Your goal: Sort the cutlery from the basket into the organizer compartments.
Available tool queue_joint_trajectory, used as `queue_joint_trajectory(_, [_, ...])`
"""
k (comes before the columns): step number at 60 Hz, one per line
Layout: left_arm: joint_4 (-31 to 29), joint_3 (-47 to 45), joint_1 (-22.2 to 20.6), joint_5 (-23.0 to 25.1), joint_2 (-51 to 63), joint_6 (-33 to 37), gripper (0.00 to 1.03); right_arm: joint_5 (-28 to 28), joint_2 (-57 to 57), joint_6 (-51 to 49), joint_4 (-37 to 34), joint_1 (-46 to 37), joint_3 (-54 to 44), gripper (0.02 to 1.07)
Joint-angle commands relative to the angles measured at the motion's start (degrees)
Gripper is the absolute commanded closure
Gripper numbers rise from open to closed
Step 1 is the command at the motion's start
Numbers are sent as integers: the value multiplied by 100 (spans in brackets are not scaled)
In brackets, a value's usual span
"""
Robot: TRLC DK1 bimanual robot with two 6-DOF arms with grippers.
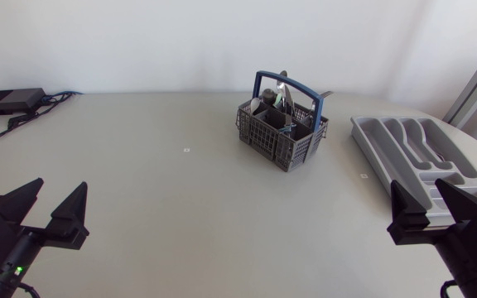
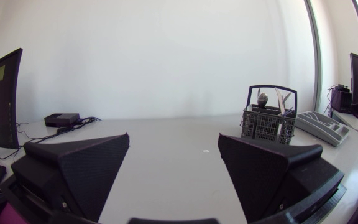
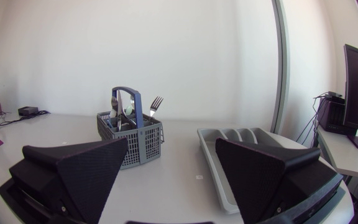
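The cutlery stands in the basket [image 1: 281, 132], a grey mesh one with a blue hoop handle [image 3: 127, 89], sitting toward the far side of the table [image 1: 180, 215], a little right of the middle from my overhead camera. Several pieces stick up out of it. I can make out a fork [image 3: 156, 103] with its tines upward at the corner nearest the organizer, and a broad shiny piece [image 1: 285, 98] leaning under the handle, though I cannot tell what kind it is. The rest is too tangled to name.

The organizer [image 1: 416, 153] lies flat on the table to the right of the basket, apart from it, close to the table's right edge. It is a grey tray with long compartments running side by side and a shorter one across its near end.

My right tool [image 1: 416, 184] is held well above the table near the organizer's near end, fingers spread wide with nothing between them. My left tool [image 1: 61, 184] sits at the near left of the table, well apart from the basket, likewise spread and holding nothing.

Two small markers [image 1: 186, 150] lie on the table surface, one left of the basket and one beside the organizer. A black box [image 1: 11, 100] with cables rests at the far left corner.
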Motion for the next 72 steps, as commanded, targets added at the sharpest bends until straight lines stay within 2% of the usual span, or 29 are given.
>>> queue_joint_trajectory(1, [-8, -134, -9, 21, -32, -143, 4, -25, -30, 159, -41, 15, -132, 6])
queue_joint_trajectory(22, [54, -134, -9, 12, -50, -292, 4, -17, -38, 142, -23, -20, -132, 6])
queue_joint_trajectory(34, [124, 296, 52, 3, 337, -292, 5, -8, 173, 115, 126, 129, 105, 7])
queue_joint_trajectory(45, [555, 947, -1, 3, 1884, -494, 5, 1, 1922, 142, 908, 164, 729, 7])
queue_joint_trajectory(53, [739, 1413, -62, 3, 2833, -626, 5, 80, 2950, 239, 1155, 419, 1248, 7])
queue_joint_trajectory(63, [739, 2089, -343, 12, 4547, -793, 6, 98, 4611, 344, 1119, 674, 2118, 7])
queue_joint_trajectory(72, [695, 2494, -466, 21, 5364, -793, 7, 168, 5841, 142, 416, 823, 3067, 7])
